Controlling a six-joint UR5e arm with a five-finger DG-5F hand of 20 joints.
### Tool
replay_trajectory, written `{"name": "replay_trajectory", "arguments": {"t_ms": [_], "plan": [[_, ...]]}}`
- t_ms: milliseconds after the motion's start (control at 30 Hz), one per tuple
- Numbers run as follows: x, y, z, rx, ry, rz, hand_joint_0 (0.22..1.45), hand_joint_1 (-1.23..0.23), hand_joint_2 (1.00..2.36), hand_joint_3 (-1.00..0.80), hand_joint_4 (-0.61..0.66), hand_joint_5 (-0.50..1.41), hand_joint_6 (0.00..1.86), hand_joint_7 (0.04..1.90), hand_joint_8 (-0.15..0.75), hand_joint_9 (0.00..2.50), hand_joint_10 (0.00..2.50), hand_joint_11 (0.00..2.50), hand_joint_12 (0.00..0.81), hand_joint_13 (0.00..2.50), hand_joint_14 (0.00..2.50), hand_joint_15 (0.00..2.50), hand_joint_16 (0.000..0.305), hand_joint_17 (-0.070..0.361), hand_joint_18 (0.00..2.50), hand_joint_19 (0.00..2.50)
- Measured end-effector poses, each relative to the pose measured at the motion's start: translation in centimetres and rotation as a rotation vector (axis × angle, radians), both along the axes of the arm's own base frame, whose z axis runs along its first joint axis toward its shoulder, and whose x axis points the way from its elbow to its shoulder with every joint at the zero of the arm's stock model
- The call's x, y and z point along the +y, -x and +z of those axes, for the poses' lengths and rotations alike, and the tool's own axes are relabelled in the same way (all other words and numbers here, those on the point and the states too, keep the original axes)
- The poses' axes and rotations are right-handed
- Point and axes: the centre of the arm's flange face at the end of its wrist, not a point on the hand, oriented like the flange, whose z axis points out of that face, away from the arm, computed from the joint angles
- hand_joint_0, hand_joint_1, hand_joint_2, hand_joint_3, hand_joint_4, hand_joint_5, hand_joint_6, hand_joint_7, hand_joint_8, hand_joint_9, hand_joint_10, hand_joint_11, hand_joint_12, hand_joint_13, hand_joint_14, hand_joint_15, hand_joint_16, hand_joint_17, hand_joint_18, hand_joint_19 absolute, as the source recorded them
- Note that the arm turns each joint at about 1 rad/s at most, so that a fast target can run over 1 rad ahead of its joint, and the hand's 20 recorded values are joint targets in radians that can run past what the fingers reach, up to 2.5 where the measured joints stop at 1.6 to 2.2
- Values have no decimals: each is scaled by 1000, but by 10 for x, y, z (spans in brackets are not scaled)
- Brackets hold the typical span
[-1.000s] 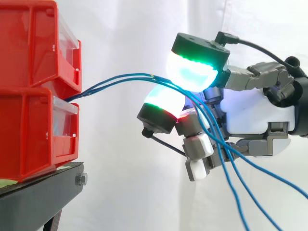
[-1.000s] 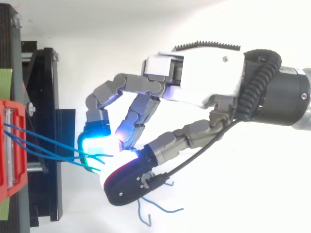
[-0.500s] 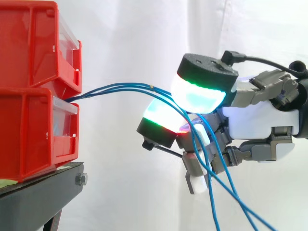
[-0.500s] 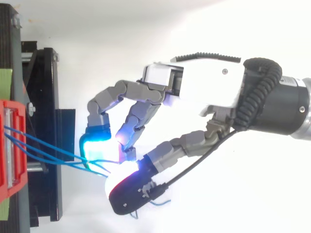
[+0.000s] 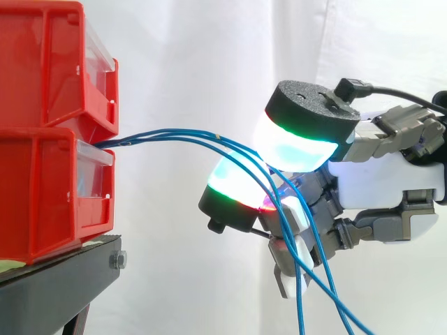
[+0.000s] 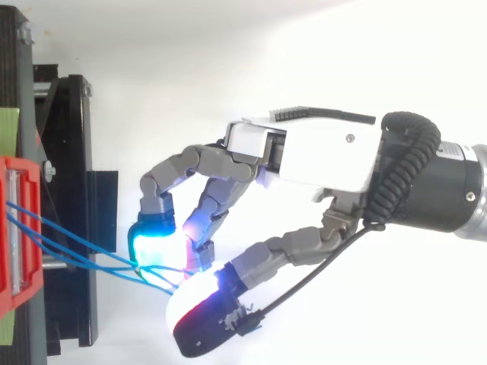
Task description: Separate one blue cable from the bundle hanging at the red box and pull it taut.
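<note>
Three blue cables (image 5: 174, 134) leave the gap between the stacked red bins (image 5: 49, 188). In the side view they run toward 3 o'clock in a shallow arc and then drop toward 5 o'clock. The arc shows they are not yet taut. The hand (image 5: 384, 183) meets them where they bend. Its fingers (image 5: 297, 143) are curled, and two glowing pads close on the strands from 12 and 6 o'clock, so the cables pass between them. All three seem to pass through this pinch, so I judge that no single cable has been separated, though I cannot tell which strands the pads really grip. In the top view the bins sit at 9 o'clock on the black stand (image 6: 72, 190), and the arm enters from 3 o'clock, in line for a straight pull. No legible writing shows on the bins or the white curtain (image 5: 195, 56).
</note>
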Motion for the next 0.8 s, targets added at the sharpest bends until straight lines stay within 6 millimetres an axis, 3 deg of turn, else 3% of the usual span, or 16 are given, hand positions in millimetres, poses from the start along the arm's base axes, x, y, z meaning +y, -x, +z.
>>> {"name": "replay_trajectory", "arguments": {"t_ms": [200,467,800], "plan": [[2,0,0,3,6,1,654,-657,1002,-477,132,-165,846,1165,365,1164,22,930,393,1158,22,686,40,89,930,610],[5,0,0,3,7,0,661,-810,1021,-221,77,-171,864,1231,376,1136,23,956,402,1157,22,682,41,93,940,607],[7,1,-1,5,10,0,748,-832,1015,-289,-26,-207,902,1229,356,1073,23,955,401,1125,21,675,42,94,930,602]]}}
